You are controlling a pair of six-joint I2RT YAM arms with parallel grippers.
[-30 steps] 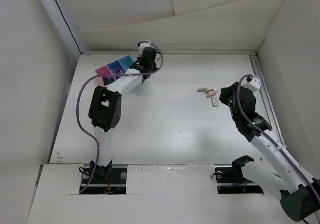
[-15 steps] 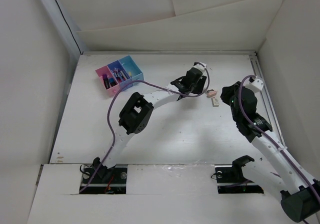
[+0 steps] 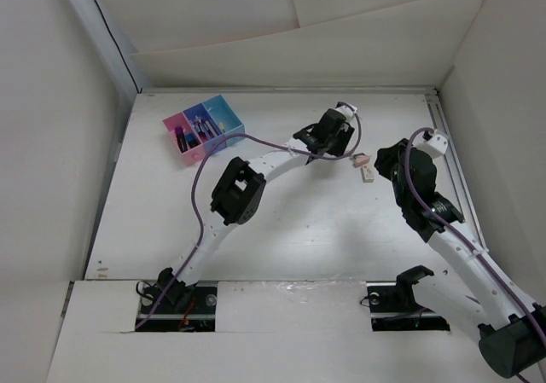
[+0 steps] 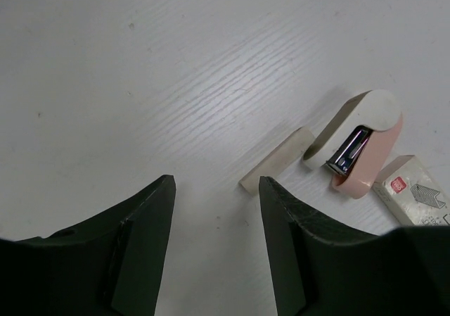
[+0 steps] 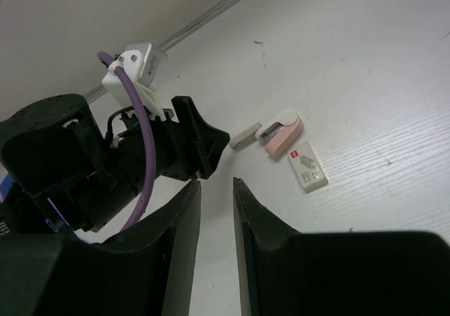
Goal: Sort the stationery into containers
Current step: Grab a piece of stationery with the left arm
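Stationery is only part sorted: on the bench (image 3: 281, 229) some dark and red pieces already stand in the containers (image 3: 205, 127) at the far left, while three small things lie well apart from them, right of centre. I judge the step in hand to be the pick of the next piece. The left tool (image 4: 214, 189) hovers low over the bench, jaws about half open and holding nothing. The right tool (image 5: 214, 184) waits near the same spot from the other side, its jaws parted only narrowly, also with nothing in them. Of the three things, the pink stapler (image 4: 358, 143) touches or nearly touches the pale eraser (image 4: 275, 160), and the small white box (image 4: 411, 193) lies just beside the stapler. The eraser sits ahead of the left tool's right finger, not between the jaws, so next I would shift forward and right, square up to it, then descend and close. Bare bench lies left of the eraser; the stapler crowds its right, and the right arm is close.
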